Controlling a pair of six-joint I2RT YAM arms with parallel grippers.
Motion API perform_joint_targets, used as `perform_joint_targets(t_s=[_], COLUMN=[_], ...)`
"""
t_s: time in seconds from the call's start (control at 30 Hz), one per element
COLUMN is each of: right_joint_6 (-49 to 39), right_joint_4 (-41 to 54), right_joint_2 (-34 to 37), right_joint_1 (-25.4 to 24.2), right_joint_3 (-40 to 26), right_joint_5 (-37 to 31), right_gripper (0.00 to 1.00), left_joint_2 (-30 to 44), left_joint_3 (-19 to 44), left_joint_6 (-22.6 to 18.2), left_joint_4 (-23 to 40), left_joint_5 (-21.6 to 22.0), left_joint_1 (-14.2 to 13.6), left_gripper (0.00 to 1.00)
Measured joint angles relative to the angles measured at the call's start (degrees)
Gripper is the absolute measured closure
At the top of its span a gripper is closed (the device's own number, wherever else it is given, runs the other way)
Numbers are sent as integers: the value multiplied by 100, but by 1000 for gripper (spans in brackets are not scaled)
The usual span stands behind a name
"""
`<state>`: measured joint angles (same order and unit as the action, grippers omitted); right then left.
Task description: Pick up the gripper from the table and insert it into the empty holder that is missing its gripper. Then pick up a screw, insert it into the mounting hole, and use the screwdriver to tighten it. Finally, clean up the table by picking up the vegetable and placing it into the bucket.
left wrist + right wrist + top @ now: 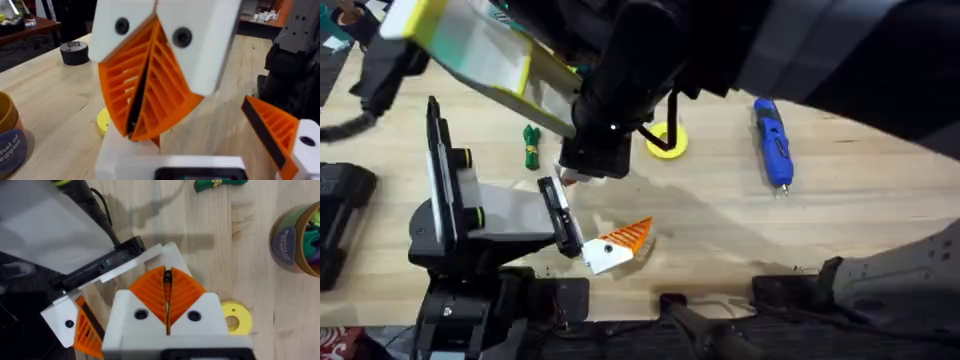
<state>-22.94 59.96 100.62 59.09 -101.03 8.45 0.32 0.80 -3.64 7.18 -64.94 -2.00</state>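
Light wood worktop [840,230], dark clutter past its far edge. The right arm [650,60] rises close under the overhead camera, big and blurred, and covers the middle back of the worktop. The left arm [445,200] lies low across the front left.

Left claw [200,140] is spread wide. One finger carries an orange wedge [270,130]. The other is the plain white holder [172,252].

Right claw [167,275] points down with its tips at the holder and its pads clenched together. A thin dark strip sits between the pads; I can't tell if it's the loose gripper.

Bucket [295,240] is cut off at the frame edge in the right wrist view, with green pieces inside. Screwdriver [772,140] lies alone on the right, with bare wood all round it. Tape roll [74,52] is near the far edge. Yellow ring [667,142] lies flat just beside the right claw. Vegetable [530,147] lies on the wood, apart from the left arm. The front right is open.
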Motion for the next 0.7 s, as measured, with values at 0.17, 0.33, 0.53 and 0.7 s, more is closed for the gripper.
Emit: perform_joint_targets(t_s=[0.17, 0.33, 0.53, 0.7], right_joint_6=[24, 21, 11, 15], right_joint_4=[2, 17, 31, 31], right_joint_2=[2, 1, 1, 0], right_joint_1=[0, -2, -55, -55], right_joint_3=[0, 0, 0, 0], right_joint_5=[2, -20, -66, -66], right_gripper=[970, 225, 6, 5], left_joint_2=[0, 0, 0, 0], left_joint_3=[0, 0, 0, 0], left_joint_6=[0, 0, 2, 2], left_joint_4=[0, 0, 1, 0], left_joint_5=[-1, -1, -1, -1], left_joint_1=[0, 0, 0, 0], left_gripper=[15, 15, 15, 15])
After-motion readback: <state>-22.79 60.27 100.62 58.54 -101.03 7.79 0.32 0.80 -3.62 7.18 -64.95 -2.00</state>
